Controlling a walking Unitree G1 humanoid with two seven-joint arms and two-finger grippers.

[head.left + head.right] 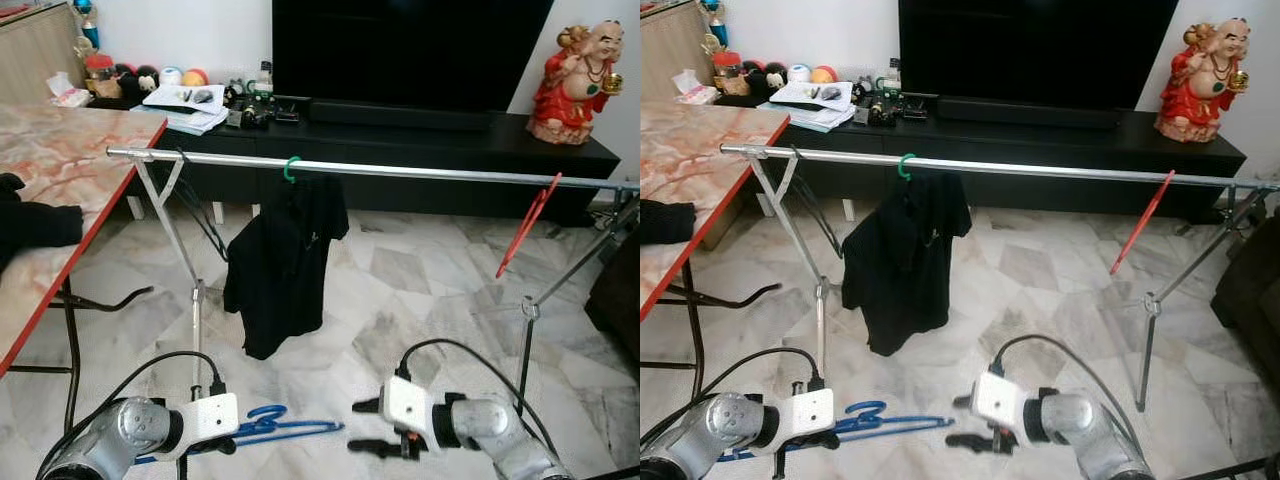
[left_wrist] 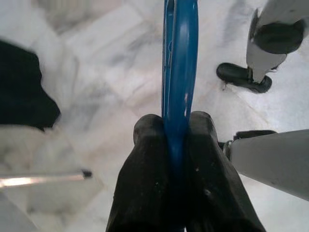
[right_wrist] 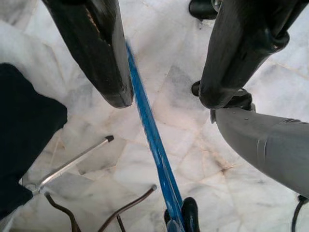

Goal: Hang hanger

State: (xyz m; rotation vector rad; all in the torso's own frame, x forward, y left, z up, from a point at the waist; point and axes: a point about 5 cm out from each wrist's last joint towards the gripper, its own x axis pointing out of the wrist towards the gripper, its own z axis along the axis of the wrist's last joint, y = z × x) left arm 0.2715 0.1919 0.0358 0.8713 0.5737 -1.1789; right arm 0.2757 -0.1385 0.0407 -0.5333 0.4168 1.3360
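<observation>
A: Two hangers already sit on the rail (image 1: 400, 171): a green hook carrying a black shirt (image 1: 285, 262) near the middle, and a bare red hanger (image 1: 527, 226) towards its right end. The third, the blue hanger (image 1: 275, 427), is low down above the marble floor (image 1: 420, 290), well below the rail.

B: Who holds it?

A: The left gripper (image 2: 179, 145). Its jaws are clenched on the blue plastic, one black finger on each side. The right gripper (image 3: 164, 72) has its jaws spread wide, with the hanger's thin bar ending just short of them and neither finger touching it.

B: So what could go wrong?

A: Several things, I think. The grip is a narrow pinch on slick plastic, so the hanger may swivel in the jaws as the arm lifts, and the hook would then meet the rail at the wrong angle. If the right jaws close off-centre, they could twist the bar against the left hold and pop it free onto the floor.

B: And the rail itself?

A: It rests on thin folding legs (image 1: 165, 205). A hard knock from below could shake it and swing the shirt or drop the red hanger. The shirt also hangs wide, so coming up too near it risks snagging the fabric. The bare stretch between shirt and red hanger looks the safer target.
</observation>
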